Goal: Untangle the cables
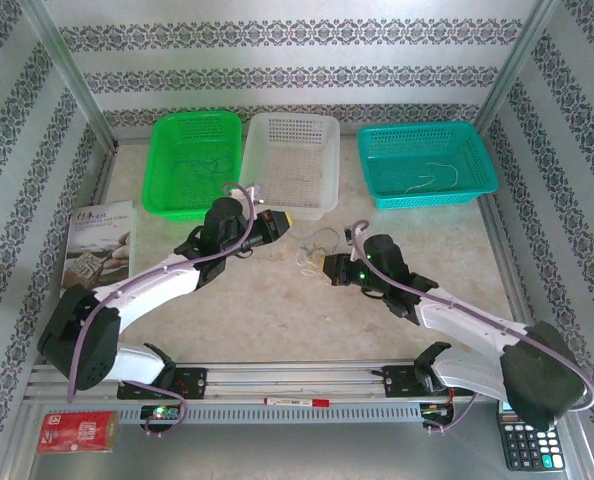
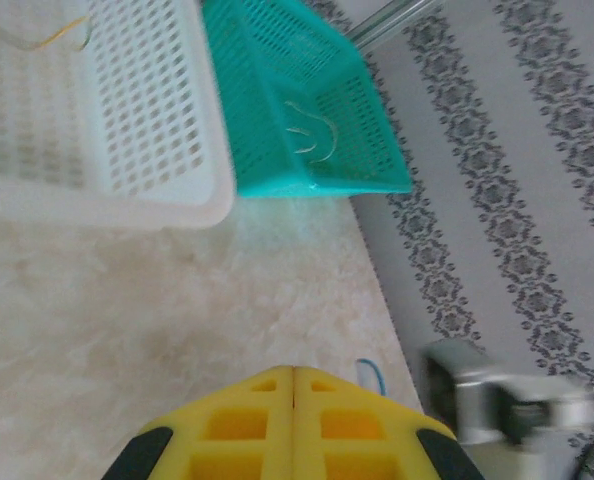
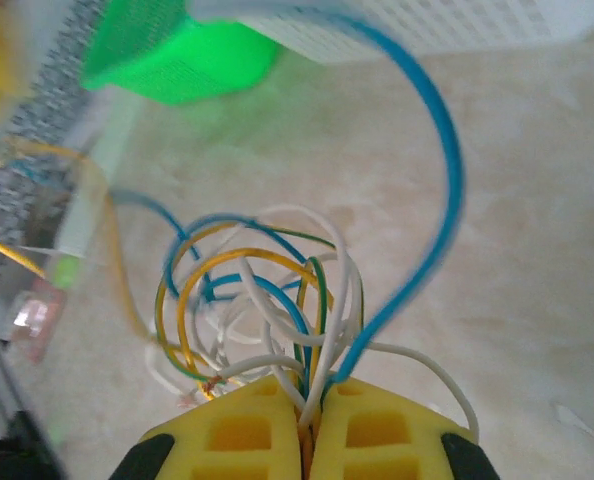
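Cables, thin curly multicoloured wires, are pinched by right gripper, fanned toward twelve o'clock. Left gripper is pressed together.

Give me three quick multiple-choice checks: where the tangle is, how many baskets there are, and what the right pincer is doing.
1. Where is the tangle?
A. at the near edge
B. at the right pincer
C. in the far right corner

2. How many baskets stand at the far side?
A. two
B. four
C. three

3. The right pincer is:
A. shut on strands of the tangle
B. wide open above it
C. shut on nothing

Key:
1 B, the strands fan out from its tips.
2 C, green, white and teal sit in a row.
3 A, the right wrist view shows wires clamped between its closed fingers.
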`<state>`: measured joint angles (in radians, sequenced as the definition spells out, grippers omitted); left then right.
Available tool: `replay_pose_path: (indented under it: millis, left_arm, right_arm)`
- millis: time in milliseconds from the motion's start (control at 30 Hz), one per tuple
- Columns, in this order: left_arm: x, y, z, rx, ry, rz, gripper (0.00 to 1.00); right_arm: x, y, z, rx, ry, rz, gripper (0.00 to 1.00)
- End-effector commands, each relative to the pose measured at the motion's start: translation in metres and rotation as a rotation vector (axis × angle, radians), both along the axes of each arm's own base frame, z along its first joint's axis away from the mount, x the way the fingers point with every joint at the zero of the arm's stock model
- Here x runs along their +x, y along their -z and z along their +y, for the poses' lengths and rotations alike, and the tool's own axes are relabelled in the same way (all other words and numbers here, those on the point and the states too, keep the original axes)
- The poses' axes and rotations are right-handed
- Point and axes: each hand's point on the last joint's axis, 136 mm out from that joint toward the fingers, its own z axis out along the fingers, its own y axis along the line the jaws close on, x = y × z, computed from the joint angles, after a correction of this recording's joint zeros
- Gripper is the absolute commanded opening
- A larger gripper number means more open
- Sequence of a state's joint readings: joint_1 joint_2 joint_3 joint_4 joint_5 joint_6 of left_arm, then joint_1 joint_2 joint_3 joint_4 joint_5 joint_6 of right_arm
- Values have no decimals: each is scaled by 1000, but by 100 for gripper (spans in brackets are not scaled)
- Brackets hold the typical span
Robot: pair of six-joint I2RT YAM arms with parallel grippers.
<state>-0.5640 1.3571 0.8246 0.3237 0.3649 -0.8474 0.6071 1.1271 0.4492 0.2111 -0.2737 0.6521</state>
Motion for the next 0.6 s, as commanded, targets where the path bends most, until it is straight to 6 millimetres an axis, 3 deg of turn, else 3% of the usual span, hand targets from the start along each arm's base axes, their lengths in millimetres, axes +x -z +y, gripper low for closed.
replay_pose_path:
  millis: [0,100,200,300,567]
  left_arm:
    - [-9,-41,-6,16,49,-95,0]
    - [-9,-52,-9,8,68,-106,0]
    - [-9,-55,-12,8,80,-107,0]
    - [-10,-59,-13,2,85,-112,0]
    - [-14,-77,-19,-30,109,-127,0]
  right_arm:
    - [0,24,-5,-69,5,-8,12]
    - [0,34,-6,-96,3,2,42]
    - [-3,32,-5,-93,-6,-2,57]
    - [-5,19,-7,-77,-2,-28,63]
    - [-2,-41,-1,-11,-16,-175,68]
